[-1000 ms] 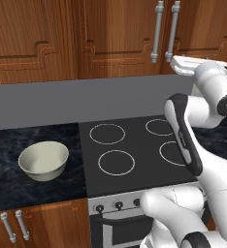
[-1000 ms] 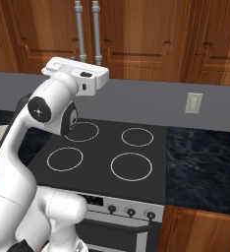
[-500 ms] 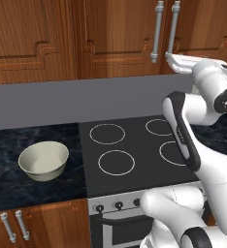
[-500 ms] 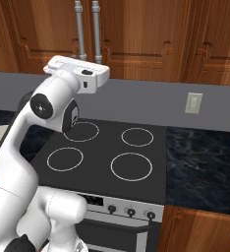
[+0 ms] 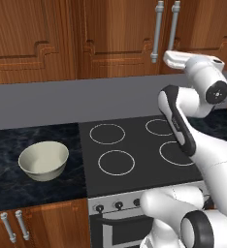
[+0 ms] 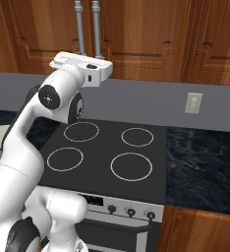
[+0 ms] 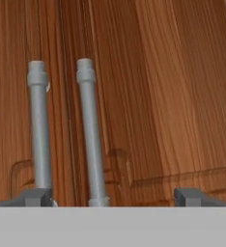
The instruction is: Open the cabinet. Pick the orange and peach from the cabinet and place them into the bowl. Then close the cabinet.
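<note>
Claw raised to the handles of the closed cabinet

Left base view: the cabinet (image 5: 130, 36) hangs above the stove (image 5: 144, 150) with both doors shut, its two silver bar handles (image 5: 157, 30) side by side; the claw (image 5: 167, 58) sits at their lower ends, and I cannot tell here how far it is open. The cream bowl (image 5: 43, 160) rests on the dark surface (image 5: 8, 169) left of the stove, holding nothing.
Right base view: the arm reaches up so the claw (image 6: 58, 62) lies just under the handles (image 6: 87, 27); a wall outlet (image 6: 193, 103) is off to the right.
Hand view: the two handles (image 7: 88, 130) stand upright against the wood, and the two fingertips (image 7: 35, 197) are spread wide, the right handle between them, gripping nothing. Orange and peach are hidden behind the doors.
</note>
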You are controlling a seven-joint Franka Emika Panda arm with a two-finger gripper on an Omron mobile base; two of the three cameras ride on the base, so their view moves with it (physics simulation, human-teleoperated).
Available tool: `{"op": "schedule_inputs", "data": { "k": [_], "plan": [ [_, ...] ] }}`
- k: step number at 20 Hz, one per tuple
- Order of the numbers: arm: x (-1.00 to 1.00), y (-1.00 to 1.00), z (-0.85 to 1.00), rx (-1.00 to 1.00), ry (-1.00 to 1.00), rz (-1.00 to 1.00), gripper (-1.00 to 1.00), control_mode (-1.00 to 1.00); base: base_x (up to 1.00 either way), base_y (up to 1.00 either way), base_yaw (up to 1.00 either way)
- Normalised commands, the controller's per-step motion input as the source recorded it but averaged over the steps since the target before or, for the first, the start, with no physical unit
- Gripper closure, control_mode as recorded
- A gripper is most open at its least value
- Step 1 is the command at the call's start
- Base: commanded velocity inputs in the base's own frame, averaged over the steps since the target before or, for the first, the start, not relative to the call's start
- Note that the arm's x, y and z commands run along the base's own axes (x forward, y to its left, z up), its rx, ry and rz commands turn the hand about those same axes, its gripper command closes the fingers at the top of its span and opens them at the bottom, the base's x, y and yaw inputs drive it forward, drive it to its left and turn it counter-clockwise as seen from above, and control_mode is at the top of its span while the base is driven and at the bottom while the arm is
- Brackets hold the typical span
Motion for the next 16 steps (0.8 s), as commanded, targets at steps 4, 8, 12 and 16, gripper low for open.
{"op": "schedule_inputs", "data": {
  "k": [4, 8, 12, 16],
  "plan": [
    [0.60, 0.00, 0.00, 0.00, 0.00, 0.00, -1.00, -1.00, 0.00, 0.00, 0.00],
    [0.64, 0.00, 0.00, 0.00, 0.01, 0.01, -1.00, -1.00, 0.00, 0.00, 0.00],
    [0.73, 0.00, 0.00, 0.01, 0.04, 0.04, -1.00, -1.00, 0.00, 0.00, 0.00],
    [0.84, 0.00, -0.04, 0.02, 0.06, 0.04, -1.00, -1.00, 0.00, 0.00, 0.00]
  ]
}}
